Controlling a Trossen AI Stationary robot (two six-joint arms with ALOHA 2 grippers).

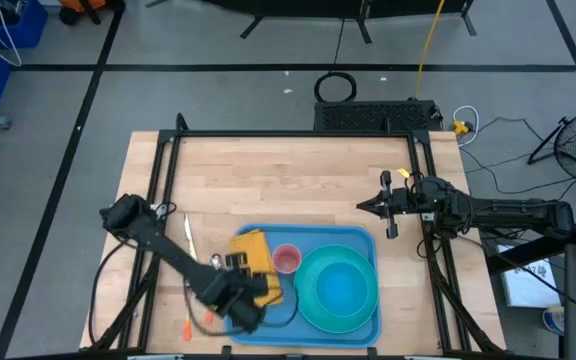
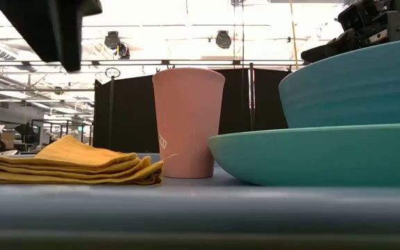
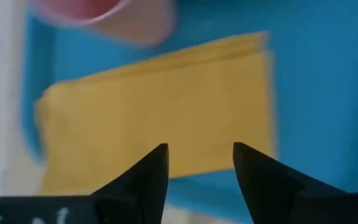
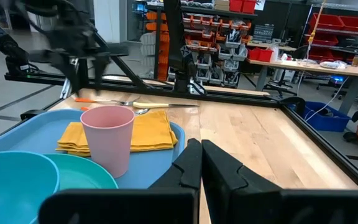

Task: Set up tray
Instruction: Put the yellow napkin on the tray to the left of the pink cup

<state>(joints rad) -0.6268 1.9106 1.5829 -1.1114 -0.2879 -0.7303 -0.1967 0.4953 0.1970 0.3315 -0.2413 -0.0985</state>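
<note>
The light-blue tray (image 1: 364, 238) lies at the table's near middle. On it rest a folded yellow napkin (image 1: 254, 256), lapping over the tray's left rim, an upright pink cup (image 1: 286, 259) and a teal bowl (image 1: 340, 287) sitting in a teal plate (image 2: 311, 156). My left gripper (image 3: 199, 163) hovers open above the napkin (image 3: 160, 106), near its near end, fingers pointing steeply down, nothing between them. My right gripper (image 4: 201, 155) waits shut and level over the table's right side (image 1: 368, 207), beyond the tray.
Cutlery lies on the bare wood left of the tray: a knife with a pale yellow handle and two orange-handled pieces (image 1: 188, 326). A black frame (image 1: 168, 150) borders the table. Open wood (image 1: 288, 180) stretches behind the tray.
</note>
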